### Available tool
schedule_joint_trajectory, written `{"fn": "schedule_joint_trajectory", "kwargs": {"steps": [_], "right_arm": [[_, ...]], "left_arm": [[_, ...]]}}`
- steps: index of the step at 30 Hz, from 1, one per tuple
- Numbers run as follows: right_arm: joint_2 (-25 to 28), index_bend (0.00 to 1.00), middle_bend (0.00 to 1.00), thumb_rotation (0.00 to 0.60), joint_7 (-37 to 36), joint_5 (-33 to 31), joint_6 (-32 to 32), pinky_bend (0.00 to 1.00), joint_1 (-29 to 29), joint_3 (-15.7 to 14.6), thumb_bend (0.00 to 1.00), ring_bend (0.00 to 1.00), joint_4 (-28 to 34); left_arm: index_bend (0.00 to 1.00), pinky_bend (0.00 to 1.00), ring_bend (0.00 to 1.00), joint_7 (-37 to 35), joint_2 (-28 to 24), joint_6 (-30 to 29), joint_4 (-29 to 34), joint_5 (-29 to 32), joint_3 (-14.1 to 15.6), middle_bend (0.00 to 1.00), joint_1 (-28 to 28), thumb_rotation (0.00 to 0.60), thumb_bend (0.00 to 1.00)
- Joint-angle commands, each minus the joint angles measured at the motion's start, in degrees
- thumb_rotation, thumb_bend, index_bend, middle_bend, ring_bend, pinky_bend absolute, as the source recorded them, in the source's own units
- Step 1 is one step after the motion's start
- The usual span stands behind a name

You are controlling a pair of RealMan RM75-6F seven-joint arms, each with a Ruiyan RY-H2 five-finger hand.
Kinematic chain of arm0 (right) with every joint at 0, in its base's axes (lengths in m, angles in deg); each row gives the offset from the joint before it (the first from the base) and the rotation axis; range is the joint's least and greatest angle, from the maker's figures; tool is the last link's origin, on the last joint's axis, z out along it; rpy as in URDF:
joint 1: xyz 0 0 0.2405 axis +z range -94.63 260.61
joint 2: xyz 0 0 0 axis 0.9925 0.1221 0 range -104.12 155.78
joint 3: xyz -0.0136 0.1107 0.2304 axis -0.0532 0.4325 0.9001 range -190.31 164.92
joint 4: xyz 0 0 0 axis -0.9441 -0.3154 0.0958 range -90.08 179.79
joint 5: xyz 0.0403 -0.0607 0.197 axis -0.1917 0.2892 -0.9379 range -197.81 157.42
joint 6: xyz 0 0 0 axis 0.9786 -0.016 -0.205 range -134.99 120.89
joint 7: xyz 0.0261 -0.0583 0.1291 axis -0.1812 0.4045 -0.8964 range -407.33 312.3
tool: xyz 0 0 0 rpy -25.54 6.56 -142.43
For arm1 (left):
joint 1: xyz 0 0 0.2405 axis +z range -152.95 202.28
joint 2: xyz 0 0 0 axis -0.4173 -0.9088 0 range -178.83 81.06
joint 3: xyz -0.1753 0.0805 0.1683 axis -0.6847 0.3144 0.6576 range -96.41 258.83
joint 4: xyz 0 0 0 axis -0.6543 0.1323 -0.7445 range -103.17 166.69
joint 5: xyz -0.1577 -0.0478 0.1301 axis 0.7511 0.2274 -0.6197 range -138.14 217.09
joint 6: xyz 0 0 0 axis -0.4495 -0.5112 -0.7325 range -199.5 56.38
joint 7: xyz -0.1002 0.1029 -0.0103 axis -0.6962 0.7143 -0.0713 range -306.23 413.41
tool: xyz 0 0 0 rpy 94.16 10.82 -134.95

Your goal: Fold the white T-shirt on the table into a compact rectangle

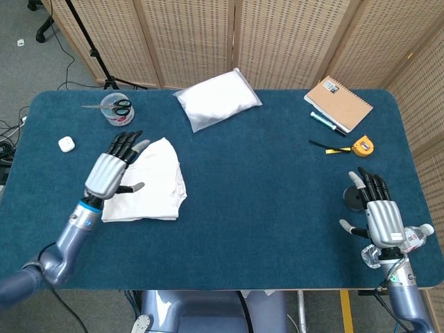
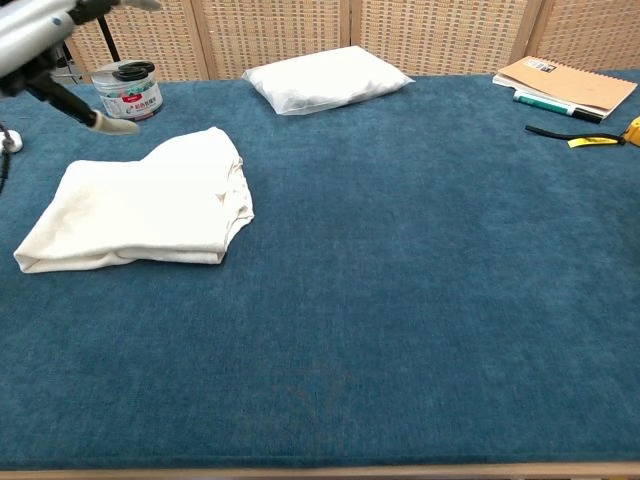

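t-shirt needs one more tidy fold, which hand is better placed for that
Left. The left hand hovers open over the folded T-shirt's left edge, while the right hand rests across the table near its right edge, far from the cloth.

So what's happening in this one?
A two-armed robot is folding a white T-shirt on a blue table. The shirt lies in a rough folded rectangle. The left hand hovers open above its left edge, holding nothing. The right hand rests open at the table's far right, idle.
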Motion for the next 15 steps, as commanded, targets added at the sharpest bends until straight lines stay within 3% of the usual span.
{"fn": "schedule_joint_trajectory", "kwargs": {"steps": [1, 5, 15], "right_arm": [[0.39, 0.00, 0.00, 0.600, 1.86, 0.33, 0.53, 0.02, -0.20, -0.15, 0.00, 0.00, 0.33], [0.27, 0.00, 0.00, 0.600, 4.96, 0.72, 1.64, 0.01, -0.57, -0.26, 0.00, 0.00, 0.17], [1.07, 0.00, 0.00, 0.600, 10.46, -0.69, 2.33, 0.00, -1.37, 0.03, 0.00, 0.00, 1.83]], "left_arm": [[0.00, 0.00, 0.00, 10.64, -15.20, -0.32, 18.30, 10.29, -0.30, 0.00, 9.42, 0.600, 0.00], [0.00, 0.00, 0.00, 12.95, -19.75, -2.37, 23.48, 15.43, 0.23, 0.00, 14.94, 0.600, 0.00], [0.00, 0.00, 0.00, 15.23, -21.29, -5.90, 26.81, 18.57, -0.50, 0.00, 20.76, 0.600, 0.00]]}}
